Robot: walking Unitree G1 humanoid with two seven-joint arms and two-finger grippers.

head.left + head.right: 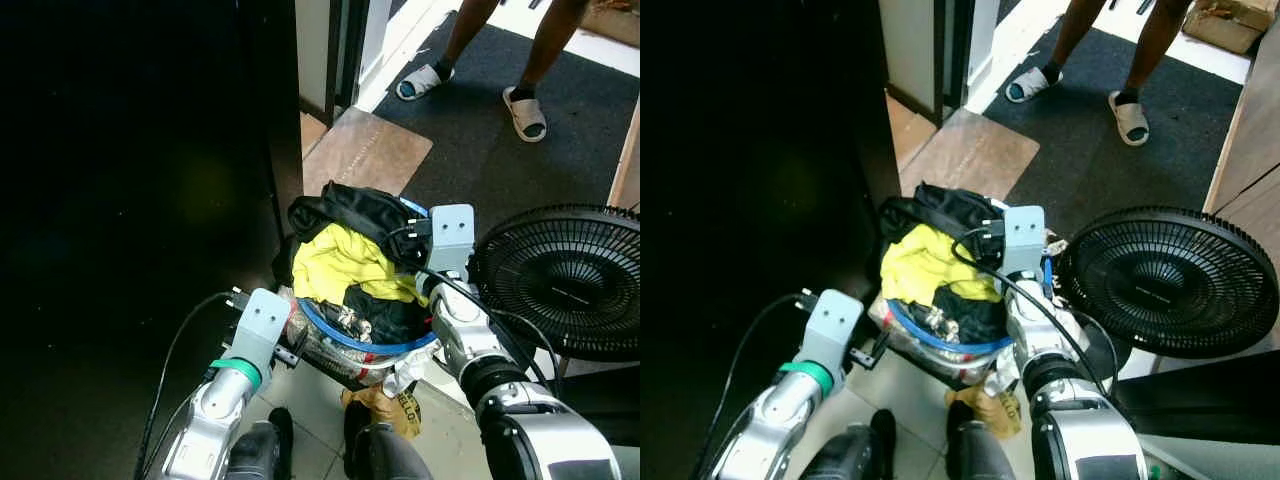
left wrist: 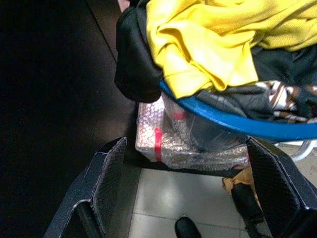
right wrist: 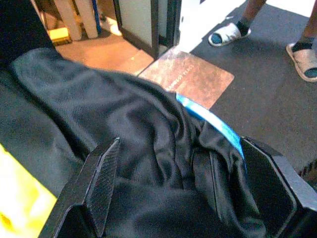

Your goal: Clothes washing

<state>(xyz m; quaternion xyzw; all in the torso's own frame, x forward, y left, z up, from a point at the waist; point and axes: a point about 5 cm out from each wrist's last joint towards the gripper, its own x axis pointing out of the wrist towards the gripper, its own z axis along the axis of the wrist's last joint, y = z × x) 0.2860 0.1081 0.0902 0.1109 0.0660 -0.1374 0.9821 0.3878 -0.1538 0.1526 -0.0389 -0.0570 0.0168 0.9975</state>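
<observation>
the basket [image 1: 352,343] — blue-rimmed, heaped with a yellow shirt [image 1: 340,262] and black clothes [image 1: 350,208] — sits on the tiled floor [image 1: 300,412] straight ahead, its side wrapped in bubble wrap [image 2: 184,144]. a fan [image 1: 567,278] stands just right of it, and a person's sandalled feet [image 1: 525,112] are on the dark mat [image 1: 490,140] at the far side.

the left tool [image 2: 185,198] is spread wide, low at the basket's near-left side, its fingers [image 2: 111,178] framing the wrapped wall under the rim. the right tool [image 3: 183,193] is also wide, hovering over the black cloth at the far-right rim, holding nothing.

this looks like the set-up for taking clothes out of the basket with the right tool. to do it well, the right tool should close on the cloth rather than on the rim — the black garment draped over the right edge could slip out of a shallow pinch. mind the fan close on the right.
</observation>
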